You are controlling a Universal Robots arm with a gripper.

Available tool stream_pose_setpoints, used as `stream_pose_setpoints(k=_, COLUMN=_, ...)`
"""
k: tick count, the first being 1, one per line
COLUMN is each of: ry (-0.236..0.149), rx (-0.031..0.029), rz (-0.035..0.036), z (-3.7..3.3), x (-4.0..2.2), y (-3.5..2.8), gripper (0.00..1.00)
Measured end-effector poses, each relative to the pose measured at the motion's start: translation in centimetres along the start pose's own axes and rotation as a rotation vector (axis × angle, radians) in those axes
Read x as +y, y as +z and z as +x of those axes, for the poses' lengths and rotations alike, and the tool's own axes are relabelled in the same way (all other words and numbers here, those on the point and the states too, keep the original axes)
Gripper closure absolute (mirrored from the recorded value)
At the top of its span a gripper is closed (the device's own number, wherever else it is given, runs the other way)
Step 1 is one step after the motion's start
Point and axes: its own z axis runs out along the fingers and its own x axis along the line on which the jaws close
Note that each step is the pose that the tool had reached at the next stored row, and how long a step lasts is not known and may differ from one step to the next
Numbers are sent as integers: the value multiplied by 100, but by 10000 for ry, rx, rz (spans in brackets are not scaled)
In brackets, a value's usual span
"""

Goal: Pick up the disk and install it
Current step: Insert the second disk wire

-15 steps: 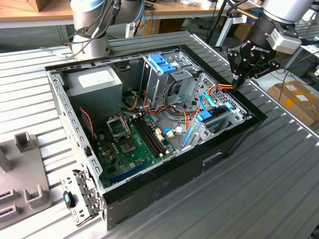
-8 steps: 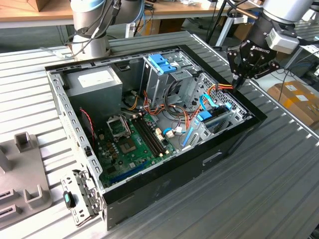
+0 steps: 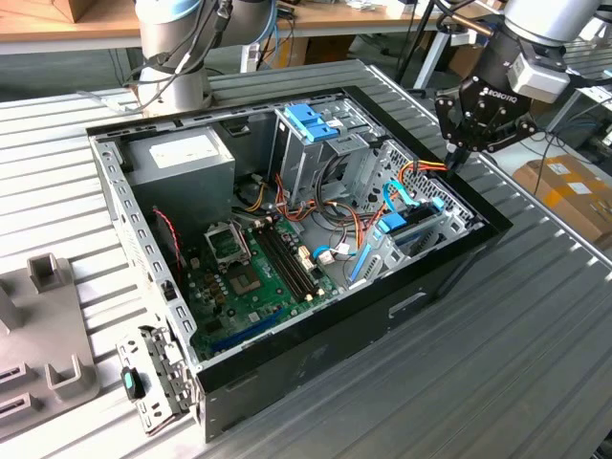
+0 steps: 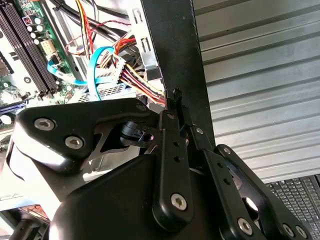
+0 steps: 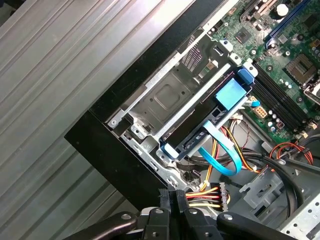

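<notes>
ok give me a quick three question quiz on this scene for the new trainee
1. True or false: the gripper is holding the disk.
2. Which is the gripper nearest to?
a) the power supply box
b) the case wall at the exterior view's right
c) the grey block on the table
3. Fill in: the gripper is ___ (open or shut).

Key:
1. False. The disk, with its blue rails, lies inside the case, apart from the gripper.
2. b
3. shut, with a power cable between its fingertips, as seen in both wrist views.
</notes>
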Motion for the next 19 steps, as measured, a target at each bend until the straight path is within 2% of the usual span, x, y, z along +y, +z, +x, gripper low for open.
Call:
stream_pose_setpoints(k=4, ry=536, rx=-1, rz=-8, z=0, x=0, y=3, gripper=84)
stream_pose_setpoints(k=11, ry=638, rx=-1, rz=-10, z=0, x=0, y=3, gripper=84)
stream_pose_setpoints(k=13, ry=1014, rx=-2, rz=-15, z=0, x=0, y=5, gripper=84)
stream_pose_setpoints(k=14, ry=1059, rx=-2, rz=-16, z=0, x=0, y=4, gripper=84)
stream_pose_setpoints(k=19, ry=1064, rx=-2, rz=-16, z=0, x=0, y=5, gripper=84)
